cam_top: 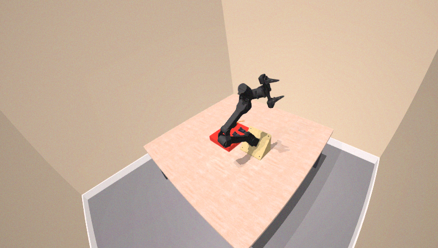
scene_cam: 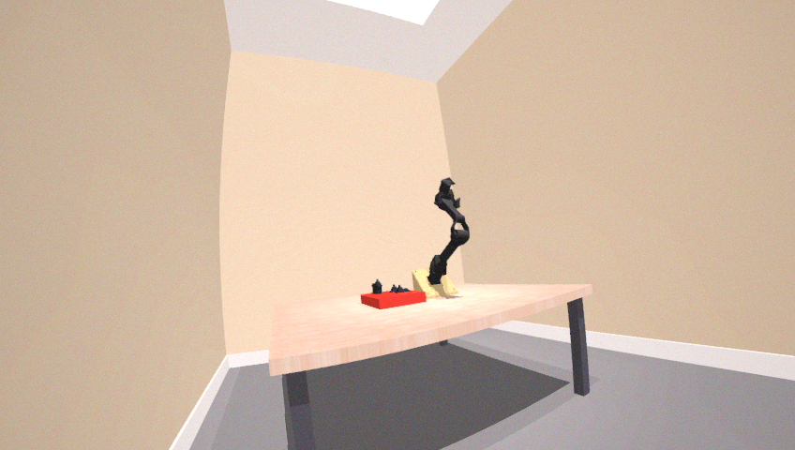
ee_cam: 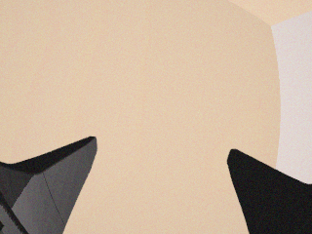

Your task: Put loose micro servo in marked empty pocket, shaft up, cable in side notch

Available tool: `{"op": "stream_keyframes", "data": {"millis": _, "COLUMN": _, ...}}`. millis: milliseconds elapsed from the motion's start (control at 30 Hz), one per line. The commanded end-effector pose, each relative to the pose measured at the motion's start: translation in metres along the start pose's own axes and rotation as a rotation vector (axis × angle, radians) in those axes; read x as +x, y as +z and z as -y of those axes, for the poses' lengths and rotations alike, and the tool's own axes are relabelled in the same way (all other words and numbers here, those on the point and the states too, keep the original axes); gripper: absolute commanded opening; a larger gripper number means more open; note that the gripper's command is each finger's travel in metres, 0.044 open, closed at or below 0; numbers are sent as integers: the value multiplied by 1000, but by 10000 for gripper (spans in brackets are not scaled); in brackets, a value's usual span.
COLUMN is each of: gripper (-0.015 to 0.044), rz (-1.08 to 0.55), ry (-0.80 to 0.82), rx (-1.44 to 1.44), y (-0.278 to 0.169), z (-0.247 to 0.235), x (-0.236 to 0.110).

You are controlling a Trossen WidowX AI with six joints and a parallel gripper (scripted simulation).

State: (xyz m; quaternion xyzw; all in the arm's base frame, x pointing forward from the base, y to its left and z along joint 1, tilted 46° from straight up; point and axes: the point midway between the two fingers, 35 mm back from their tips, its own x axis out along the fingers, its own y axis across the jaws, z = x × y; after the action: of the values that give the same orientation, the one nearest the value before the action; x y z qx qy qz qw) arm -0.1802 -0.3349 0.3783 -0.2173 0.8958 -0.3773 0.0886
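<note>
High above the wooden table (cam_top: 215, 190): gripper (cam_top: 274, 89) spread wide, holding nothing; red deck (cam_top: 217, 138) well below; tan wedge mount (cam_top: 262, 147) beside deck.

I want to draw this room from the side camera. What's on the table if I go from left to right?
Small dark part standing on the deck → red deck → tan wedge-shaped block → black arm rising from the block, with its open, empty fingers up high → the table's bare right end.
</note>
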Motion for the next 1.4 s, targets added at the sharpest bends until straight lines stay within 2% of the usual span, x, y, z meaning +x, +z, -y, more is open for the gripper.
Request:
{"op": "stream_keyframes", "data": {"millis": 0, "gripper": 440, "rz": 73, "ry": -25, "rx": -31, "y": 23, "z": 6, "x": -3}}
{"op": "stream_keyframes", "data": {"millis": 667, "gripper": 440, "rz": 448, "ry": -142, "rx": -228, "y": 145, "z": 28, "x": -49}}
{"op": "stream_keyframes", "data": {"millis": 1133, "gripper": 440, "rz": 813, "ry": -232, "rx": -466, "y": 246, "z": 20, "x": -119}}
{"op": "stream_keyframes", "data": {"millis": 1367, "gripper": 440, "rz": 956, "ry": -264, "rx": -573, "y": 277, "z": 9, "x": -155}}
